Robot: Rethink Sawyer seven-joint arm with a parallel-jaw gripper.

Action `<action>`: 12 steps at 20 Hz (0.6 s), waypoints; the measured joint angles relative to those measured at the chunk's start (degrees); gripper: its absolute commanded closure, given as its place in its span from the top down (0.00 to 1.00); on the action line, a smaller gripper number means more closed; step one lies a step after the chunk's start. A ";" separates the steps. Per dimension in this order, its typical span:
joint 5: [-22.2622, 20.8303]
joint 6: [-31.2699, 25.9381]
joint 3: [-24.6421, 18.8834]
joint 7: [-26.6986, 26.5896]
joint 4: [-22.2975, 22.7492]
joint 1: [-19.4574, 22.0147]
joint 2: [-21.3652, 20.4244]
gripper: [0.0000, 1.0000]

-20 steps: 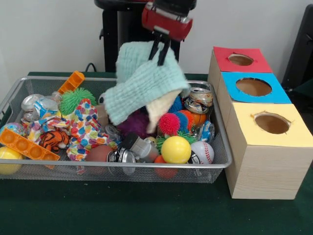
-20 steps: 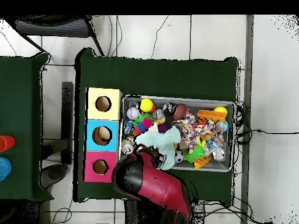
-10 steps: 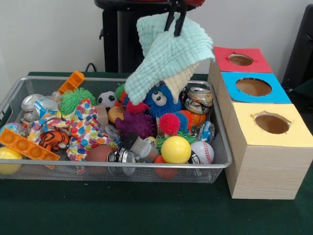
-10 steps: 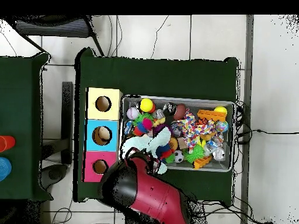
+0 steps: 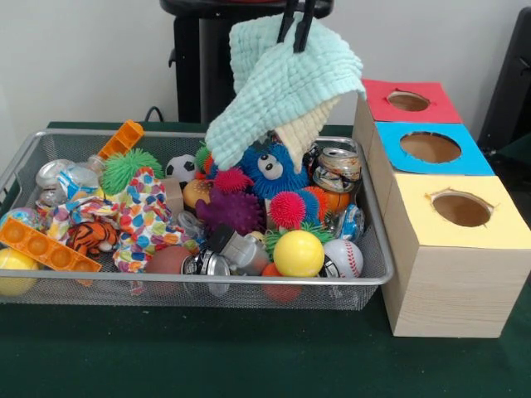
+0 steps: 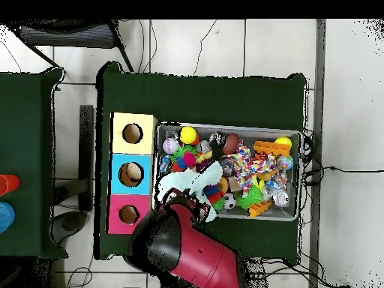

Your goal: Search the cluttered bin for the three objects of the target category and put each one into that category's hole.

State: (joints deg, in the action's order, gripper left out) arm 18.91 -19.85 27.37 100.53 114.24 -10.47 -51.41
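Note:
My gripper (image 5: 295, 40) is shut on a mint-green waffle cloth (image 5: 282, 83) at the top of the front view. It holds the cloth above the back right of the silver wire-mesh bin (image 5: 207, 280). A pale cream-yellow soft piece (image 5: 304, 129) hangs under the cloth. An orange tiger-striped toy (image 5: 90, 236) lies at the bin's front left. The red-panelled hole (image 5: 408, 100) is on the farthest wood-grain box, right of the cloth. In the overhead view the cloth (image 6: 196, 184) hangs over the bin's edge (image 6: 300, 176) near the red panel (image 6: 129, 214).
The blue-panelled hole (image 5: 430, 147) and the yellow-panelled hole (image 5: 461, 208) sit nearer the camera. A blue furry toy with eyes (image 5: 267, 170), spiky balls (image 5: 287, 209), a crushed can (image 5: 336, 168), a yellow ball (image 5: 299, 253) and a baseball (image 5: 343, 257) fill the bin's right half.
The gripper has lifted the cloth up and to the right in the front view, toward the boxes. This uncovered the blue furry toy beneath.

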 measured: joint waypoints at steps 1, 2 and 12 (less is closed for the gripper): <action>0.17 0.00 0.03 0.00 0.27 -0.22 0.01 0.00; 0.25 0.00 0.18 0.00 0.56 -0.77 0.01 0.00; 0.15 -3.10 4.71 0.00 0.76 -7.38 -1.16 0.00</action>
State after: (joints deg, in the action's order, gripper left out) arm 19.06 -22.95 32.08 100.53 115.00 -17.85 -52.57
